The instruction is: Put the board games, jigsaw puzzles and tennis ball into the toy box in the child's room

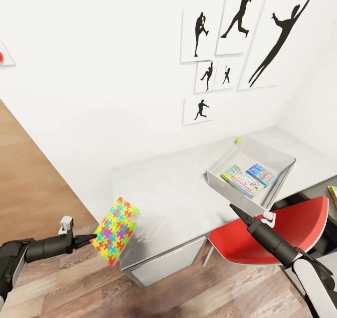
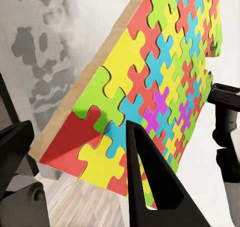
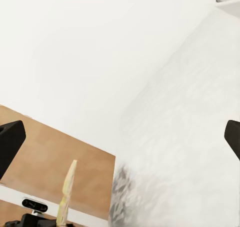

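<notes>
Multicoloured flat jigsaw puzzle [image 1: 116,230] | tilted | left pincer [image 1: 92,237] clamps edge

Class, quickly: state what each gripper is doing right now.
Left gripper: closed on the jigsaw puzzle.
Right gripper: open, holding nothing.
</notes>
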You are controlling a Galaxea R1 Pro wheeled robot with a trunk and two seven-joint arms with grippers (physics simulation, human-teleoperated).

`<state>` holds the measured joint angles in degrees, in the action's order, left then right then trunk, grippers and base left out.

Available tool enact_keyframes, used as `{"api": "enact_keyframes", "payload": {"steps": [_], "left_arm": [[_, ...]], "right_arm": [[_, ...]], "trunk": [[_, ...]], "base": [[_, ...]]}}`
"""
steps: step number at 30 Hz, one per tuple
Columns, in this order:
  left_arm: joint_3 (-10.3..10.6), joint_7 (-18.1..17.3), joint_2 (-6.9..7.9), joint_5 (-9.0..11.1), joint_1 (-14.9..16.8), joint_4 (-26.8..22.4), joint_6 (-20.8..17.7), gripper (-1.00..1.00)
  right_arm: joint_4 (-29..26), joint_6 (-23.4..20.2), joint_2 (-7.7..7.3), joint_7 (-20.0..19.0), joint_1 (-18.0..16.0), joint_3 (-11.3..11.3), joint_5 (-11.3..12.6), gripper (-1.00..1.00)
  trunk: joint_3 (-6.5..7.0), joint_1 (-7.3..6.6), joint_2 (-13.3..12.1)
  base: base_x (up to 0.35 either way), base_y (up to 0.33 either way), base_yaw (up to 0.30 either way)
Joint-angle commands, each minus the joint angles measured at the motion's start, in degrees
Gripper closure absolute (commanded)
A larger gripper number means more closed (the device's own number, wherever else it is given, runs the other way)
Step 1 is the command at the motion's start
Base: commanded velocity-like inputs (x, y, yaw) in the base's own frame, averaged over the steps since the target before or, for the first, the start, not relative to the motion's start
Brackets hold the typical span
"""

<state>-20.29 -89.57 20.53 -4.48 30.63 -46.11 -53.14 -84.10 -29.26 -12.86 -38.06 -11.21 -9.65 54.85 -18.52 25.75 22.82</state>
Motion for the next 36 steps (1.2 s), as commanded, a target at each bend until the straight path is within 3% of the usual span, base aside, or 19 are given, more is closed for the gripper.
{"api": "enact_keyframes", "payload": {"steps": [1, 7, 13, 18, 23, 26, 29, 36], "left_arm": [[-0.1, -0.4, -0.03, -0.4, 0.0, -0.1, -0.6, 1.0], [-0.2, -0.4, 0.29, -0.3, 0.1, -0.5, -0.6, 1.0], [-0.3, -0.4, 0.88, -0.3, 0.1, -0.5, -0.8, 1.0], [-0.5, -0.4, 3.25, 0.3, 0.1, -0.6, -2.6, 1.0], [-0.5, -0.4, 8.1, 2.1, 0.1, -0.8, -6.7, 1.0], [-0.5, -0.4, 9.82, 3.7, 0.1, -0.8, -6.9, 1.0], [-0.5, -0.4, 10.45, 5.0, 0.1, -0.8, -6.9, 1.0], [-0.4, -0.4, 10.76, 5.5, 0.1, -0.9, -6.9, 1.0]], "right_arm": [[0.0, -0.5, 0.0, 0.0, 0.0, -0.1, 0.1, -1.0], [0.1, -0.5, 0.12, 0.1, 0.0, -0.3, -3.2, -1.0], [-0.1, -0.5, 0.15, 0.2, 0.0, -0.3, -3.5, -1.0], [-0.2, -0.9, 0.18, 0.3, 0.0, -0.3, -3.5, -1.0], [-0.2, -0.7, 0.21, 0.3, 0.0, -0.3, -3.5, -1.0], [-0.2, -0.7, 0.21, 0.3, 0.0, -0.3, -3.5, -1.0], [-0.3, -0.6, 0.21, 0.3, 0.0, -0.3, -3.5, -1.0], [-0.6, -0.9, 0.21, 0.3, 0.0, -0.3, -3.5, -1.0]], "trunk": [[-0.1, 0.03, 0.1], [-0.1, 0.03, 0.1], [-0.1, 0.03, 0.1], [-0.1, 0.03, 0.1], [-0.1, 0.03, 0.1], [-0.1, 0.03, 0.1], [-0.1, 0.03, 0.1], [-0.1, 0.03, 0.1]], "base": [[0.0, 0.0, 0.0], [0.0, 0.0, 0.0], [0.0, 0.0, 0.0], [0.0, 0.0, 0.0], [0.0, 0.0, 0.0], [0.0, 0.0, 0.0], [0.0, 0.0, 0.0], [0.0, 0.0, 0.0]]}}
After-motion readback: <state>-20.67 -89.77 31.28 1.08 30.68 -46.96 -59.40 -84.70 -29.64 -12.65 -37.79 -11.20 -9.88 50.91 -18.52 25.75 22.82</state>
